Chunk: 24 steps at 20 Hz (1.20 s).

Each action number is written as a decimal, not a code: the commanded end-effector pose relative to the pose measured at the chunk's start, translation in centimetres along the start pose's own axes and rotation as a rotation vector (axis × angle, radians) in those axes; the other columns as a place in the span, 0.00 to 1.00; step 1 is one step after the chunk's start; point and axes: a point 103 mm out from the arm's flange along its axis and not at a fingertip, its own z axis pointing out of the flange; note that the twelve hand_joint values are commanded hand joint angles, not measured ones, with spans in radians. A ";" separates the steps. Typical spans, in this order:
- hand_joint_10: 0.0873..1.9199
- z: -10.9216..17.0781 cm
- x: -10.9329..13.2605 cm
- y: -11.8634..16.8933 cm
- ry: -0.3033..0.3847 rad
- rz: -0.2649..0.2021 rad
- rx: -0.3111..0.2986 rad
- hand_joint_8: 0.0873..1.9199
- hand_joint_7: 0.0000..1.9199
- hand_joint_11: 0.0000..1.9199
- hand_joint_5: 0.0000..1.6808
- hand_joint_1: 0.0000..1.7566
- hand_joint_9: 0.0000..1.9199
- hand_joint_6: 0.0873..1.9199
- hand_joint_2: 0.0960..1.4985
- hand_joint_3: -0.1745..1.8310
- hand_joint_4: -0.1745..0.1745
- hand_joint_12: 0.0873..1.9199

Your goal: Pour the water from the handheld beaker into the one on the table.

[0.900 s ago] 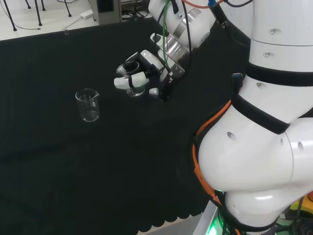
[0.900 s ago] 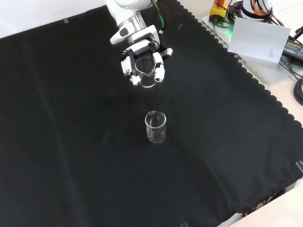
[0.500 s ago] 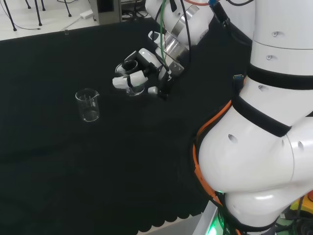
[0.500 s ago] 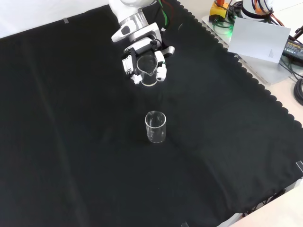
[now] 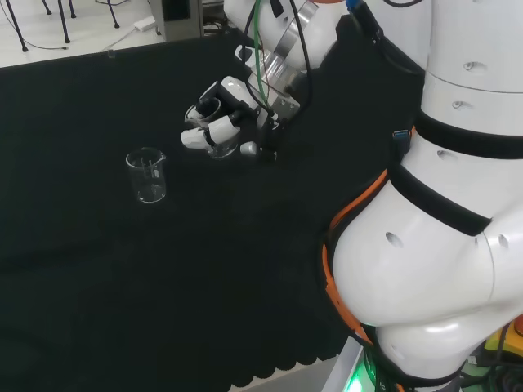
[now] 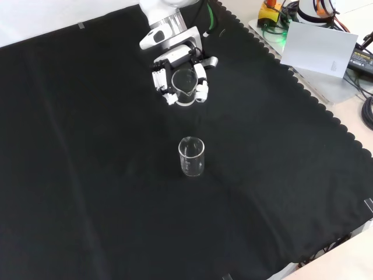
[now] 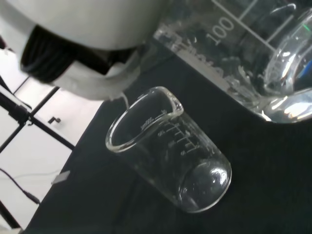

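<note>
Hand [image 6: 182, 74], fingers curled round the held beaker [image 6: 184, 87], has turned it slightly since a second ago, still well short of the upright table beaker [image 6: 192, 156], so pouring isn't underway yet.

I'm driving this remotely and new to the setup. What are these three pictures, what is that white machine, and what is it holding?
The white machine is one robot arm with a fingered hand. The head view looks over the arm from behind; the front view looks down on the black cloth from the opposite side; the wrist view sits by the palm. The hand is curled round a clear beaker, held above the cloth and with some water showing in it in the wrist view. A second beaker stands upright on the cloth, apart from the hand, and looks empty.
</note>
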 end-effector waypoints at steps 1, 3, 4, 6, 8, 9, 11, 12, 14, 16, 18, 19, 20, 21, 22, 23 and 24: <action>0.05 1.5 3.3 1.2 -0.263 0.030 0.077 0.00 0.97 0.75 0.91 0.69 0.91 0.05 0.37 0.40 0.24 0.34; 0.05 2.1 4.0 1.5 -0.319 0.043 0.089 0.00 0.97 0.75 0.91 0.69 0.91 0.05 0.37 0.40 0.24 0.34; 0.05 2.3 4.2 1.6 -0.344 0.048 0.093 0.00 0.97 0.75 0.91 0.69 0.91 0.05 0.37 0.40 0.24 0.34; 0.05 2.7 4.7 1.9 -0.386 0.063 0.101 0.00 0.97 0.74 0.91 0.69 0.91 0.05 0.37 0.40 0.24 0.34; 0.05 2.9 4.9 2.2 -0.409 0.080 0.106 0.00 0.97 0.74 0.90 0.69 0.91 0.05 0.37 0.40 0.24 0.34; 0.05 2.9 5.0 2.3 -0.416 0.087 0.107 0.00 0.97 0.74 0.90 0.69 0.91 0.05 0.37 0.40 0.24 0.34; 0.05 3.0 5.2 2.7 -0.436 0.098 0.110 0.00 0.97 0.74 0.90 0.69 0.91 0.05 0.37 0.40 0.24 0.34; 0.05 3.1 5.3 2.8 -0.444 0.104 0.112 0.00 0.97 0.74 0.90 0.69 0.91 0.05 0.37 0.40 0.24 0.34; 0.05 3.1 5.5 3.1 -0.456 0.108 0.114 0.00 0.97 0.74 0.90 0.69 0.91 0.05 0.37 0.40 0.24 0.34; 0.08 3.1 5.8 3.4 -0.471 0.108 0.111 0.00 0.97 0.74 0.88 0.69 0.90 0.11 0.37 0.41 0.23 0.35; 0.14 3.1 6.0 3.7 -0.485 0.108 0.116 0.02 0.96 0.74 0.84 0.69 0.87 0.18 0.36 0.43 0.22 0.35; 0.17 3.1 6.1 3.9 -0.489 0.110 0.116 0.03 0.95 0.74 0.83 0.69 0.86 0.21 0.36 0.43 0.21 0.36; 0.19 3.1 6.1 4.0 -0.497 0.110 0.117 0.03 0.95 0.74 0.82 0.68 0.85 0.22 0.36 0.44 0.21 0.36; 0.20 3.2 6.2 4.1 -0.504 0.110 0.117 0.04 0.95 0.74 0.82 0.68 0.85 0.23 0.35 0.44 0.21 0.36; 0.21 3.1 6.2 4.2 -0.509 0.115 0.117 0.04 0.95 0.74 0.82 0.68 0.85 0.23 0.35 0.44 0.21 0.36; 0.21 3.1 6.2 4.3 -0.514 0.117 0.119 0.04 0.95 0.74 0.82 0.68 0.85 0.24 0.35 0.44 0.21 0.36; 0.21 3.1 6.1 4.4 -0.521 0.120 0.123 0.04 0.95 0.74 0.81 0.68 0.85 0.24 0.35 0.44 0.21 0.36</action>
